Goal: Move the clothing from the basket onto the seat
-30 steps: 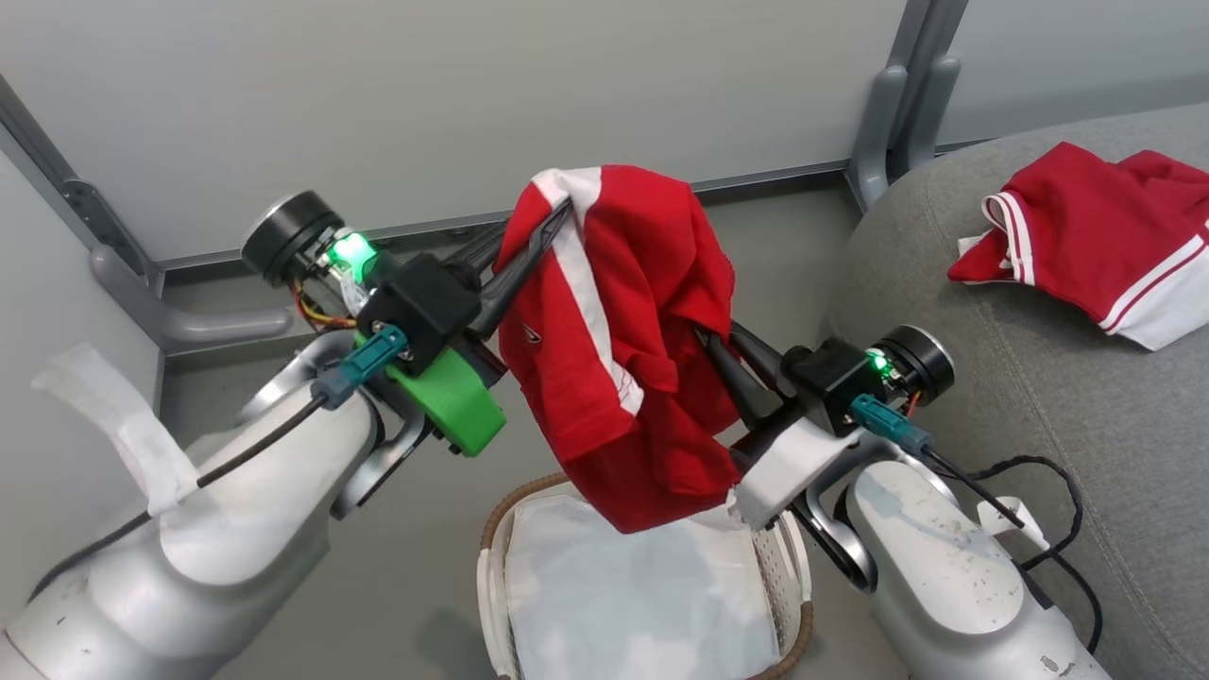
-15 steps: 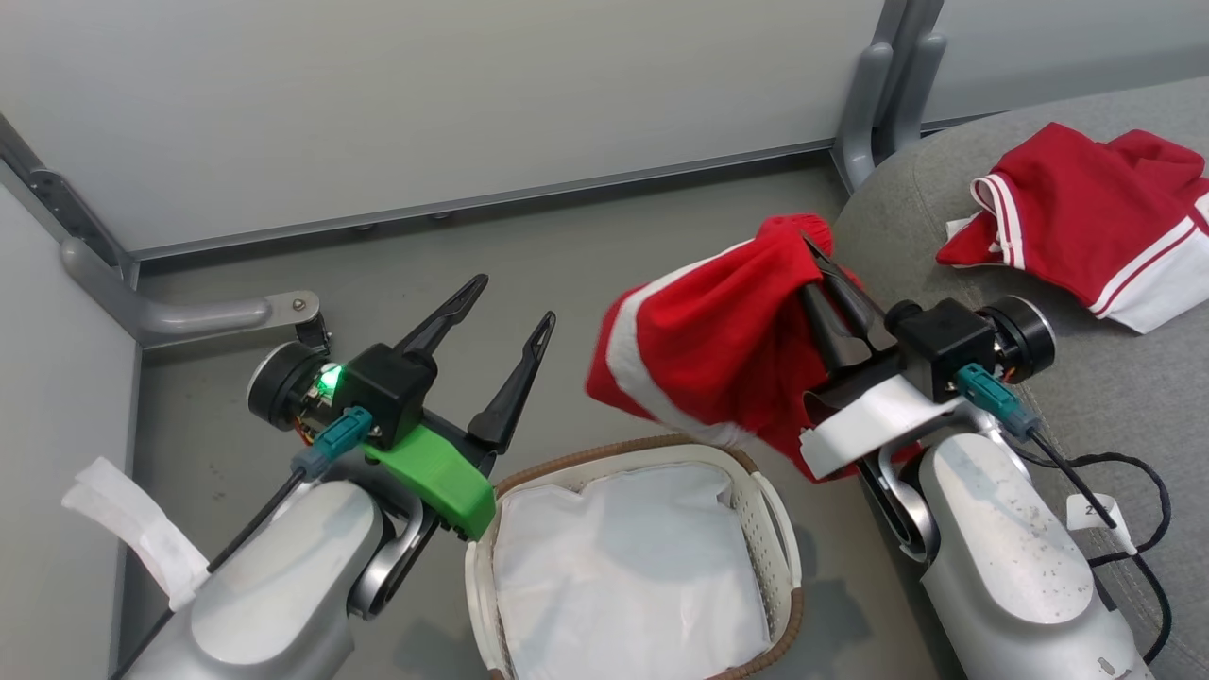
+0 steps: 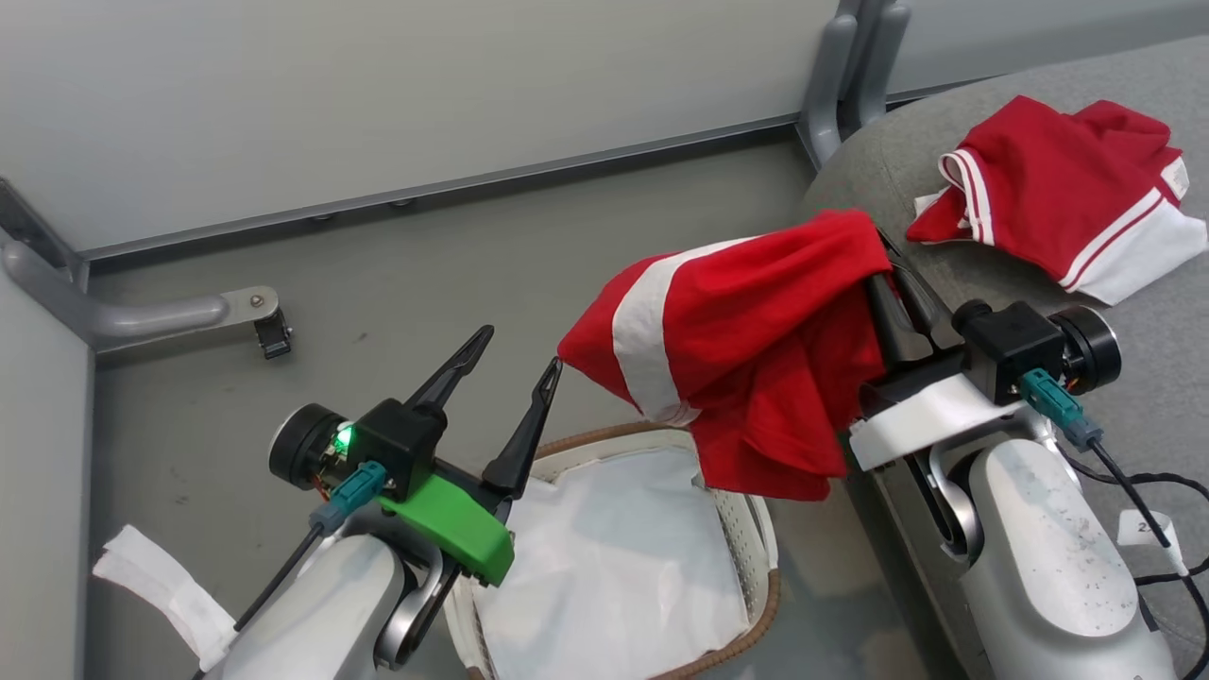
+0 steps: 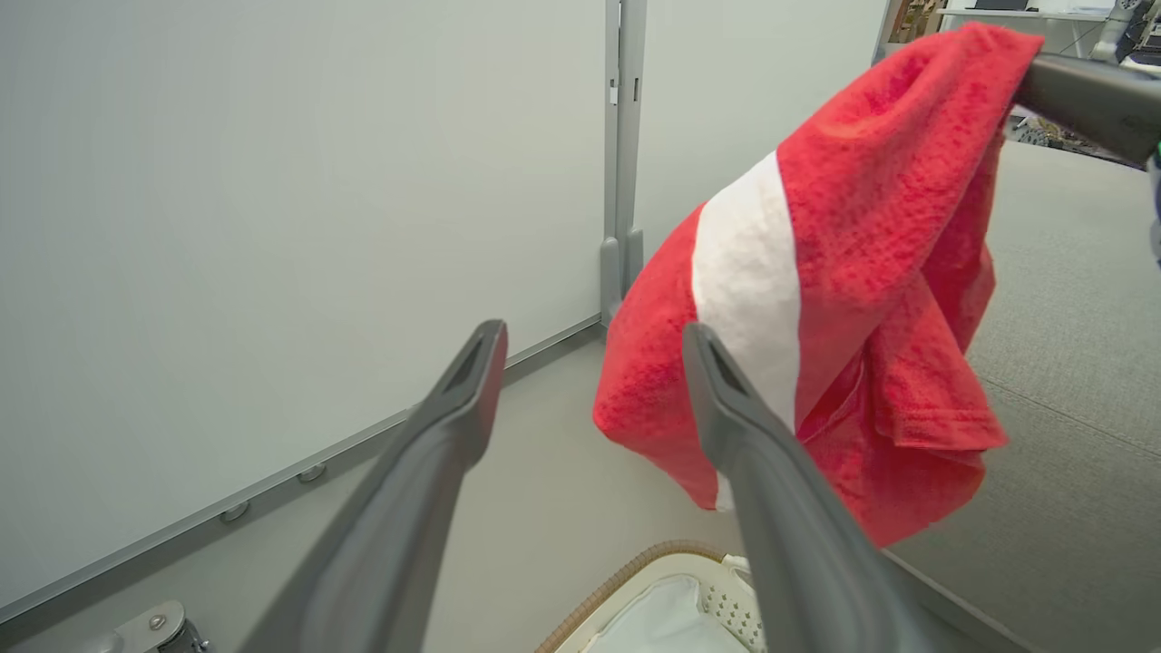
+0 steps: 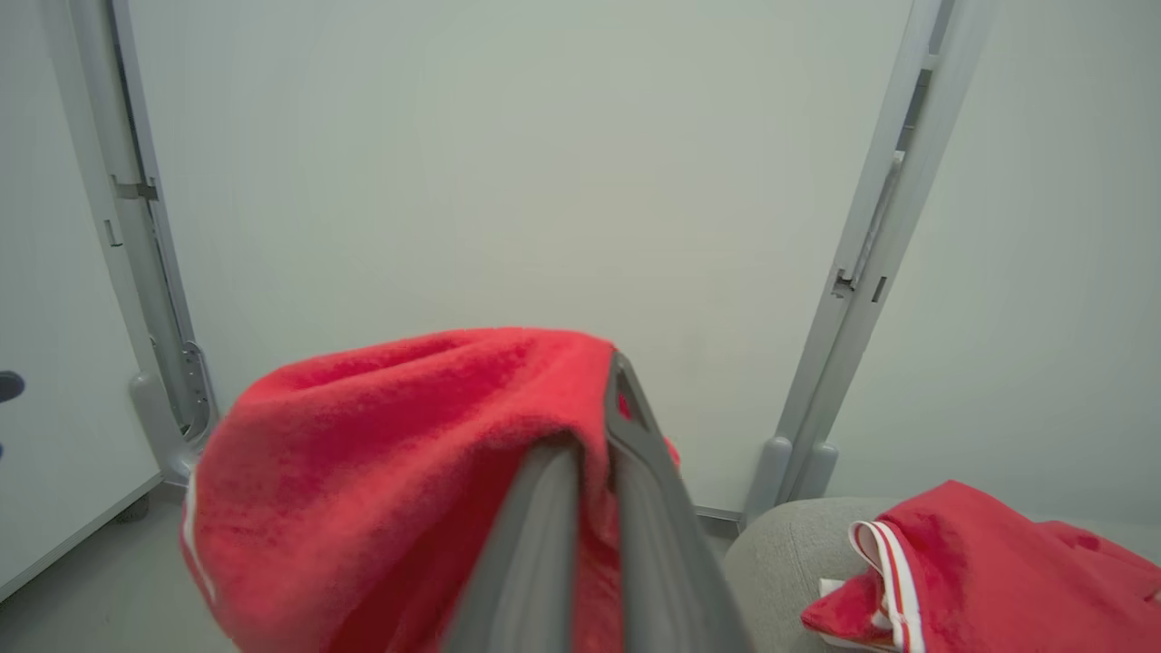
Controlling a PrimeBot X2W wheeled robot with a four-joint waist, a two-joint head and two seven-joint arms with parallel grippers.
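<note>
1. My right gripper (image 3: 893, 283) is clamped tight on a fold of the red garment (image 3: 756, 349). The rest hangs off my fingertips, above the basket (image 3: 770, 586) edge and short of the seat (image 3: 1162, 378).
2. My left gripper (image 3: 519, 349) is wide open and holding nothing. The garment's loose corner is just beside one fingertip, so it could snag there.
3. It's a small pinch, so the cloth might slip and drop to the floor.
4. The other red garment (image 3: 1048, 198) lies on the seat ahead of my right jaws.
</note>
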